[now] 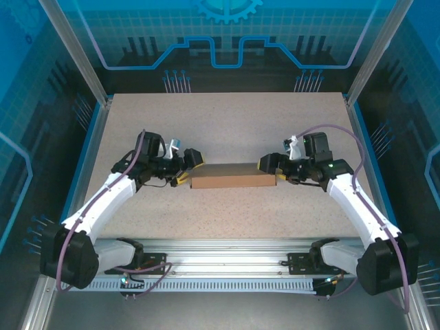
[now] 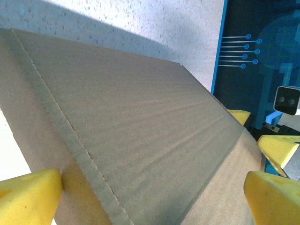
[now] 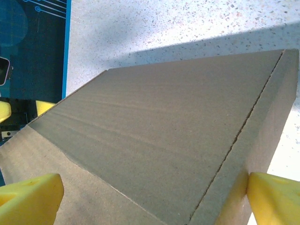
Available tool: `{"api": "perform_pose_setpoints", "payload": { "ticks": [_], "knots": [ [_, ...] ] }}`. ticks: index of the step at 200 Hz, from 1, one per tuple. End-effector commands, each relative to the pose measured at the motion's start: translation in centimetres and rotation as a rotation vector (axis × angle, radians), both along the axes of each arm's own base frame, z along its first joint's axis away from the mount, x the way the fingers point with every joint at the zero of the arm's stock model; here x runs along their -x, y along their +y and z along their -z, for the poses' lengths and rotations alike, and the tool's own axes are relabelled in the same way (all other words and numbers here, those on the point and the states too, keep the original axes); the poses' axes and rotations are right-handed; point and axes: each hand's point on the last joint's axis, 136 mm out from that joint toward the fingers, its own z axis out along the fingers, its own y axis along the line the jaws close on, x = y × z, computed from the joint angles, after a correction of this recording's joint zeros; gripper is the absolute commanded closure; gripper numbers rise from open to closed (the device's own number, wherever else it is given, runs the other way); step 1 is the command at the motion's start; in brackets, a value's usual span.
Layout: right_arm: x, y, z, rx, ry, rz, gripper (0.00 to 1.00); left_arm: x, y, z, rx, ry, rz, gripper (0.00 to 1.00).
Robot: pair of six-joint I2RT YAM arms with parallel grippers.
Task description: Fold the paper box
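1. The surface (image 1: 227, 124) is a pale, speckled board with a thin blue edging strip (image 1: 88, 155) down its sides.
2. Around it stands a cage of aluminium posts (image 1: 72, 41) and blue-lit panels (image 1: 227, 34) printed with circuit lines. A slotted metal rail (image 1: 227, 251) runs along the 6 o'clock edge, where both arms are bolted.
3. The paper box (image 1: 232, 176) is held up above the middle of the surface, a little toward 6 o'clock. It is closed up into a low brown block, its long side running from 9 to 3 o'clock.
4. The left gripper (image 1: 187, 169) sits at the box's 9 o'clock end with its jaws spread wide, one yellow fingertip (image 2: 28, 194) on each side of that end.
5. The right gripper (image 1: 273, 170) mirrors it at the 3 o'clock end, jaws equally wide apart and bracketing the box.
6. Toward 12 o'clock there is a broad stretch of bare board. Toward 6 o'clock a narrower band lies between the box and the rail.
7. The box is well apart from the side edgings at 9 and 3 o'clock.
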Motion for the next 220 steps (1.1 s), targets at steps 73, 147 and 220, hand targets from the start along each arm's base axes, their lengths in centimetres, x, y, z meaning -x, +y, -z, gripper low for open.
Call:
{"api": "perform_pose_setpoints", "payload": {
  "ticks": [73, 147, 220],
  "knots": [
    [2.9, 0.9, -1.4, -0.062, 0.032, -0.053, 0.00, 4.0, -2.0, 0.5, 0.095, 0.144, 0.053, 0.01],
    [3.8, 0.6, 1.1, -0.051, 0.111, -0.025, 0.00, 4.3, -2.6, 1.6, 0.085, 0.254, 0.062, 0.01],
    [2.5, 0.7, 2.0, -0.063, 0.128, 0.005, 0.00, 3.3, -2.8, 1.1, 0.067, 0.270, 0.068, 0.01]
  ]
}}
